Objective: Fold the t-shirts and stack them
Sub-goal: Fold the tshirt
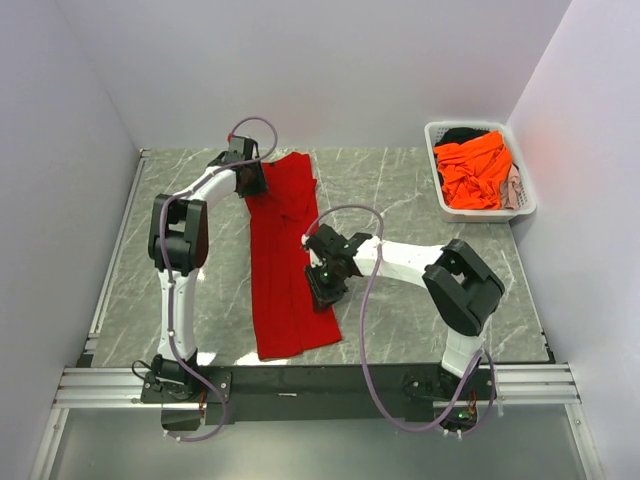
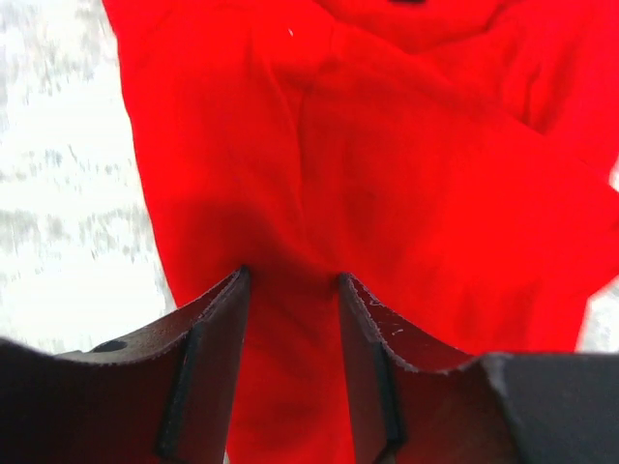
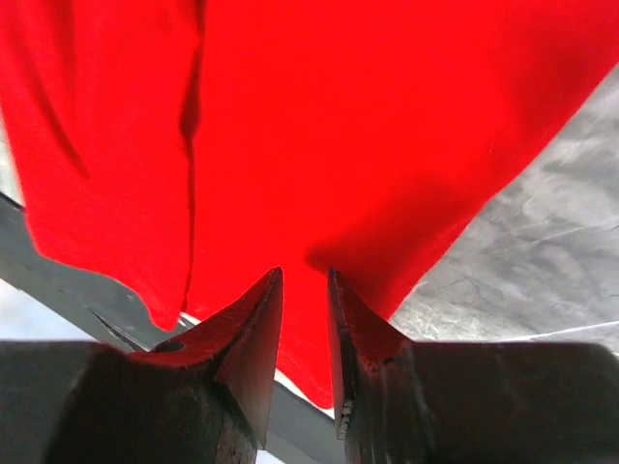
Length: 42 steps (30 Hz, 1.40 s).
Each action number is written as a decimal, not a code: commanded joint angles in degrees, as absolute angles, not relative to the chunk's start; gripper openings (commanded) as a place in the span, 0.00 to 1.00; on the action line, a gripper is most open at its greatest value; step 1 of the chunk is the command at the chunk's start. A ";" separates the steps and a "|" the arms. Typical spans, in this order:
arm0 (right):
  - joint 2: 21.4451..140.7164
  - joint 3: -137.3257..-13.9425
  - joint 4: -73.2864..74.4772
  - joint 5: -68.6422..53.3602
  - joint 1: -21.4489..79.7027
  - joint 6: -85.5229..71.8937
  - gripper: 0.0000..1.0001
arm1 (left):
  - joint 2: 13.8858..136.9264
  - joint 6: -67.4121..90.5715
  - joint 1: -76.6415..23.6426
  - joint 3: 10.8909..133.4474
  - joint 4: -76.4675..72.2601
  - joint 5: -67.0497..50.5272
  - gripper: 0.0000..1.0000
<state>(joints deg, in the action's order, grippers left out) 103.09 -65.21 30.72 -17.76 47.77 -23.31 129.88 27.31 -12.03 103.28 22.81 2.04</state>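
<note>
A bright red t-shirt [image 1: 285, 260] lies on the grey marble table, folded lengthwise into a long strip that runs from the far middle to the near edge. My left gripper [image 1: 252, 182] is over the strip's far left corner. In the left wrist view [image 2: 290, 275] its jaws stand apart over the red cloth [image 2: 387, 145], with nothing between them. My right gripper [image 1: 325, 288] is over the strip's right edge near its lower end. In the right wrist view [image 3: 305, 273] its jaws stand a narrow gap apart just above the red cloth [image 3: 338, 116].
A white slotted basket [image 1: 438, 190] at the far right holds an orange t-shirt [image 1: 475, 170] with dark and pale cloth under it. The table's dark front rail [image 1: 380, 375] runs below the strip's near end. White walls close in the table on three sides.
</note>
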 commanded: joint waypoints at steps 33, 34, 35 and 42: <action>92.46 -69.35 34.64 -15.38 47.90 -22.59 0.37 | 115.15 28.18 -10.46 99.33 27.42 6.68 0.90; 92.03 -69.00 33.93 -15.38 47.90 -23.02 0.37 | 113.83 29.43 -10.55 97.58 27.42 5.46 0.88; 91.67 -68.65 33.40 -15.47 47.90 -23.20 0.37 | 111.38 32.31 -10.63 93.64 27.51 4.67 0.86; 90.35 -63.29 27.70 -16.34 47.55 -25.22 0.36 | 102.14 40.25 -13.97 74.28 23.30 0.53 0.71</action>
<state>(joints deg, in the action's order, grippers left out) 92.68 -65.76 31.46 -16.49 47.75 -23.79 103.26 34.46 -11.55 80.01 24.27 2.79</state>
